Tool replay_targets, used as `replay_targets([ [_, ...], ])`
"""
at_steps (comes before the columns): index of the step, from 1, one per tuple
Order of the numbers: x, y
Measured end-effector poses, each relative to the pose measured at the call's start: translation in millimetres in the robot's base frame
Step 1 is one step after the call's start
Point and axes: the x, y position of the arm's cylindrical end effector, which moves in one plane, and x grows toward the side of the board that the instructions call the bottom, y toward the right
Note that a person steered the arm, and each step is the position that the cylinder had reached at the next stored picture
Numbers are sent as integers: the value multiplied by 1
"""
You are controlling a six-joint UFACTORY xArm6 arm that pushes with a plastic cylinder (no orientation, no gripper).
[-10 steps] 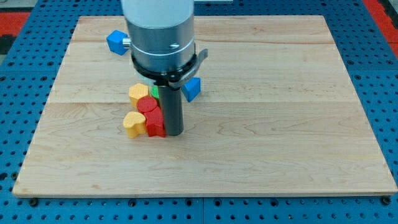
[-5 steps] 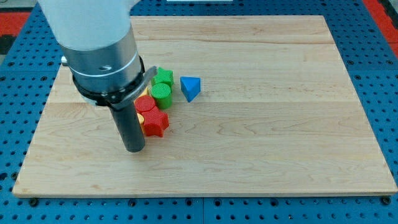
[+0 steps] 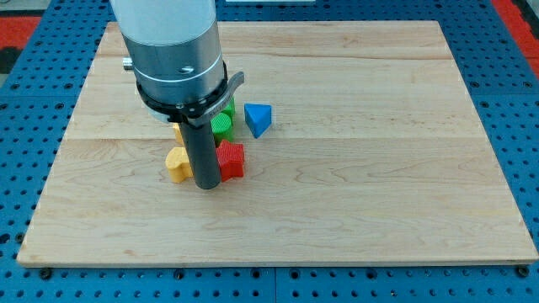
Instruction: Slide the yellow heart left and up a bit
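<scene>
The yellow heart [image 3: 177, 163] lies on the wooden board [image 3: 354, 194], left of centre. My tip [image 3: 206, 185] stands on the board just right of the heart, between it and a red star-shaped block [image 3: 230, 160], close to or touching both. The rod and the arm's grey cylinder hide the blocks directly behind it; a sliver of another yellow block [image 3: 177, 130] shows above the heart.
A green block [image 3: 222, 126] sits just above the red star, with another green block [image 3: 227, 109] behind it, partly hidden by the arm. A blue triangular block [image 3: 258, 119] lies to their right. The board rests on a blue pegboard.
My tip moved from in front of the heart to its right, between heart and red star. The heart, hidden before, now shows. The red star sits slightly further right.
</scene>
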Motion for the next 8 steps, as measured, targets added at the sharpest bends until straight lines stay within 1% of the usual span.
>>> replay_targets([
  [1,-7,-23],
  [2,7,-23],
  [3,42,-22],
  [4,35,-41],
  [5,32,-43],
  [6,30,-30],
  [7,0,-64],
  [8,-16,-76],
])
